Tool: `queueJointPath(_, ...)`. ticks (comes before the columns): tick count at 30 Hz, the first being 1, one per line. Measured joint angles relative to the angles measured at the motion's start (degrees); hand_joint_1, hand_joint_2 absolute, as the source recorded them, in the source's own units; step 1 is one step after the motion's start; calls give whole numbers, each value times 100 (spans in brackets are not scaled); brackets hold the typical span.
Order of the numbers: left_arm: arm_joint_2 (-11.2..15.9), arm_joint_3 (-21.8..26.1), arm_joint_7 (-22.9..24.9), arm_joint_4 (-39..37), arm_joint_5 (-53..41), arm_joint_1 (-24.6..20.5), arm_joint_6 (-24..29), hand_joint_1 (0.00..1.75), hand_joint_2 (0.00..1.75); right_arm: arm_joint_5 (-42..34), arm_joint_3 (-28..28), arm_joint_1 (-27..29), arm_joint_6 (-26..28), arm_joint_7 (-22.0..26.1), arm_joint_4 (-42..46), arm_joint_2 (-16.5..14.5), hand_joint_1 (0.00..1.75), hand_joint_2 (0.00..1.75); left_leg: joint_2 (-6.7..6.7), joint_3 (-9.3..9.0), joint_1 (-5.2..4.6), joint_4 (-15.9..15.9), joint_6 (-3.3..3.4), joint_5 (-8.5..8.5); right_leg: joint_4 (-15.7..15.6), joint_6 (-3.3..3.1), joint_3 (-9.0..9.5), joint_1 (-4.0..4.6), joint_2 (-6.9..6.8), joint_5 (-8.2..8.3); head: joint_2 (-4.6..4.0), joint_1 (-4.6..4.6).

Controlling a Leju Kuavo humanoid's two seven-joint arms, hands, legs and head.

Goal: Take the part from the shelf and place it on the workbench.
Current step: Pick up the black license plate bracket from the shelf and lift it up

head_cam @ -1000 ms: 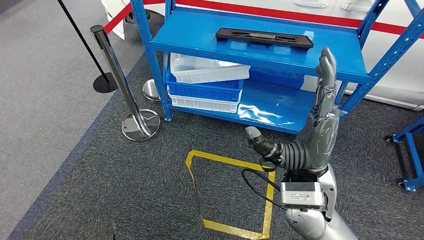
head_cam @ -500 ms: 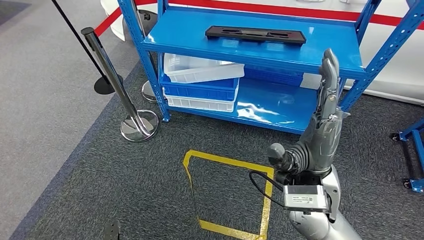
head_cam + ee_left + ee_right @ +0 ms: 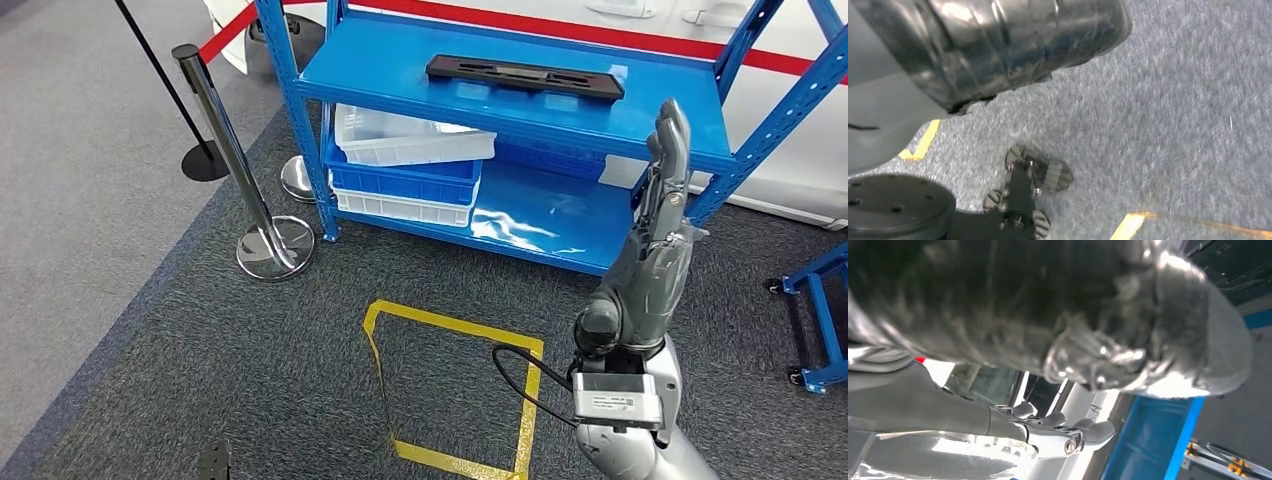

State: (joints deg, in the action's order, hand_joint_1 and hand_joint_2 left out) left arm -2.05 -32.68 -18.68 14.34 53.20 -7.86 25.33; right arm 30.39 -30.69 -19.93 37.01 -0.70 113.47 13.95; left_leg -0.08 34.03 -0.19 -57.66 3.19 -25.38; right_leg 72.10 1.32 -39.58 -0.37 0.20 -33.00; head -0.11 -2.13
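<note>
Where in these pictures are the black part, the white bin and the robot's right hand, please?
black part [image 3: 524,77]: head view, middle of the long bar on the top shelf.
white bin [image 3: 413,137]: head view, its front wall.
right hand [image 3: 655,250]: head view, the palm, fingers raised.

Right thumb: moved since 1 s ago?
Yes. On the right hand, the thumb swung rightward, from above the yellow tape square to beyond its right corner.

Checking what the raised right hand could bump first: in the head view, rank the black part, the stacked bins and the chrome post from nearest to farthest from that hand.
From the right hand:
1. Black part, on the top shelf, up and left of the fingertips.
2. Stacked bins, lower shelf, further left.
3. Chrome post, on the floor left of the shelf.
</note>
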Motion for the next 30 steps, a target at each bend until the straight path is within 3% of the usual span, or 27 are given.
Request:
queueJointPath(1, 0, -13, 15, 0, -11, 3, -1, 0, 0, -34, 0, 10, -1, 1, -4, 1, 0, 0, -1, 1, 0, -4, -1, -3, 223, 17, -118, -12, 0, -41, 0, -1)
queueJointPath(2, 0, -27, 33, 0, -27, 5, -1, 0, 0, -78, 0, 16, -1, 4, -8, 1, 0, 0, 2, 1, 2, -12, -2, -8, 272, 33, -155, -23, -2, 18, 0, -1)
queueJointPath(3, 0, -39, 51, 0, -45, 4, 4, 0, 0, -123, 0, 17, -1, 9, -11, 3, 0, 0, 5, 1, 7, -27, -7, -17, 87, 43, -75, -35, -6, 183, 0, 2)
queueJointPath(5, 1, -56, 82, 0, -71, 1, 17, 0, 0, -180, 0, 14, -1, 19, -15, 13, 0, 0, 28, 0, 12, -76, -32, -56, -656, 37, 280, -38, -116, 553, 0, 3)
queueJointPath(7, 5, -66, 102, 0, -84, -3, 31, 0, 0, -208, 0, 6, -16, 22, -16, 22, 0, 0, 64, 15, -15, -144, -82, -100, -1147, -14, 491, -16, -282, 691, 0, 2)
queueJointPath(8, 7, -69, 113, 0, -86, -1, 36, 0, 0, -232, 0, 1, -37, 23, -17, 23, 0, 0, 90, 18, -28, -156, -107, -112, -1192, -47, 495, -1, -314, 666, 0, -6)
queueJointPath(11, 11, -88, 151, 0, -87, -1, 52, 0, 0, -352, -1, -10, -121, 28, -19, 32, 0, 0, 165, 14, -32, -192, -194, -175, -1223, -149, 498, -13, -178, 717, 0, -27)
queueJointPath(13, 14, -110, 162, 0, -89, -12, 61, 0, 0, -404, -2, -16, -158, 42, -21, 39, 0, 0, 128, 158, -10, -539, -269, -410, -1246, -205, 518, -36, -107, 750, 0, -40)
queueJointPath(15, 12, -135, 168, 0, -89, -18, 63, 0, 0, -415, -8, -19, -185, 59, -25, 39, 0, 0, 87, 498, 20, -1272, -328, -754, -1245, -229, 511, -40, -53, 758, 0, -52)
queueJointPath(16, 10, -148, 173, 0, -88, -17, 64, 0, 0, -415, -16, -18, -193, 66, -31, 39, 0, 0, 80, 648, 34, -1570, -343, -838, -1244, -233, 510, -39, -30, 757, 0, -52)
queueJointPath(17, 10, -160, 178, 0, -88, -16, 67, 0, 0, -415, -27, -17, -195, 71, -38, 39, 0, 0, 78, 714, 45, -1675, -351, -807, -1243, -235, 510, -39, -4, 756, 0, -53)
queueJointPath(18, 10, -168, 181, 0, -87, -17, 70, 0, 0, -415, -35, -17, -193, 74, -44, 39, 0, 0, 77, 668, 52, -1543, -347, -670, -1241, -233, 514, -40, 18, 755, 0, -54)
queueJointPath(20, 14, -181, 182, 0, -87, -26, 74, 0, 0, -415, -45, -19, -189, 80, -51, 39, 0, 0, 64, 352, 60, -825, -314, -286, -1240, -218, 524, -42, 48, 749, 0, -52)
queueJointPath(22, 16, -191, 180, 0, -84, -43, 74, 0, 0, -415, -46, -24, -197, 82, -52, 39, 0, 0, 39, 94, 45, -271, -270, -115, -1234, -171, 516, -31, 61, 743, 0, -49)
queueJointPath(25, 16, -202, 160, 1, -68, -49, 76, 0, 0, -430, -50, -31, -214, 77, -67, 39, 0, 0, 25, 52, 22, -140, -198, -90, -1269, -64, 509, -27, 67, 766, 0, -44)
queueJointPath(27, 14, -203, 144, 2, -62, -52, 80, 0, 0, -448, -52, -37, -216, 70, -75, 47, 0, 0, 36, 32, 43, -78, -123, -47, -1196, -6, 474, -31, 57, 692, 0, -37)
queueJointPath(28, 14, -204, 140, 2, -62, -57, 80, 0, 0, -452, -52, -40, -215, 68, -77, 54, 0, 0, 44, 21, 56, -47, -90, -27, -1018, 12, 395, -29, 50, 568, 0, -33)
queueJointPath(30, 16, -205, 135, 1, -65, -64, 83, 0, 0, -456, -55, -39, -215, 67, -86, 66, 0, 0, 53, 18, 48, -33, -55, -19, -333, 29, 83, -32, 40, 206, 0, -30)
